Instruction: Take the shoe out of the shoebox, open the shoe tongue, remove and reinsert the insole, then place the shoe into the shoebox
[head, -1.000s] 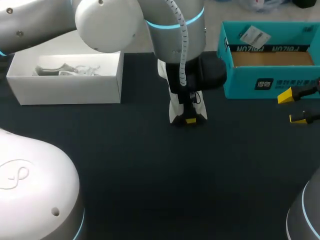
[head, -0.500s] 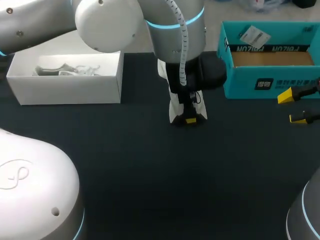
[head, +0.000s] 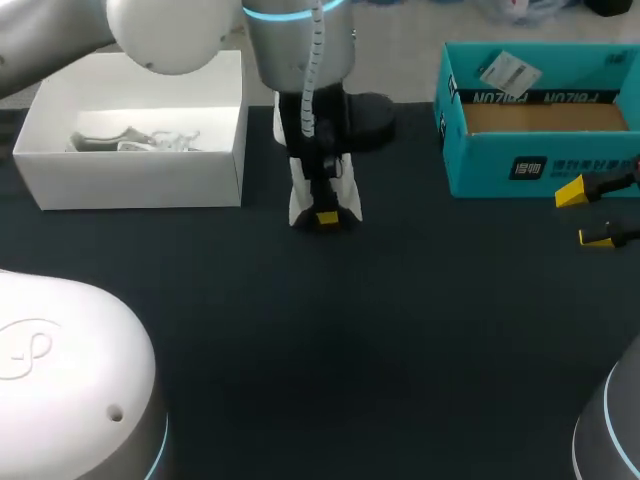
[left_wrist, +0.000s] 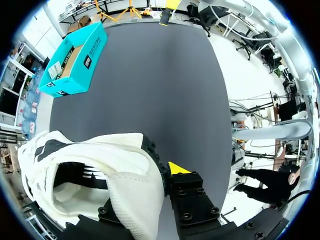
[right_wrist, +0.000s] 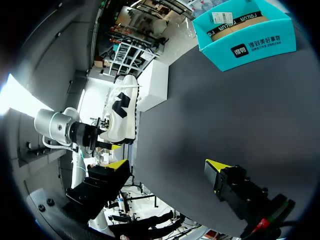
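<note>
A white shoe with black markings hangs sole-down over the dark table, just right of the white shoebox. My left gripper is shut on the shoe's heel wall. In the left wrist view one yellow tip shows outside the shoe and the other finger is hidden inside it, with my left gripper clamping the collar. My right gripper stands open at the table's right edge, in front of the teal box, holding nothing. The right wrist view shows its gripper open, with the shoe far ahead.
The white shoebox holds crumpled packing paper. The teal box at the back right has a brown cardboard floor and a paper tag inside. The dark table top stretches out in front of both arms.
My left arm has carried the shoe to the left and a little farther back, closer to the white shoebox. The right arm has not moved.
</note>
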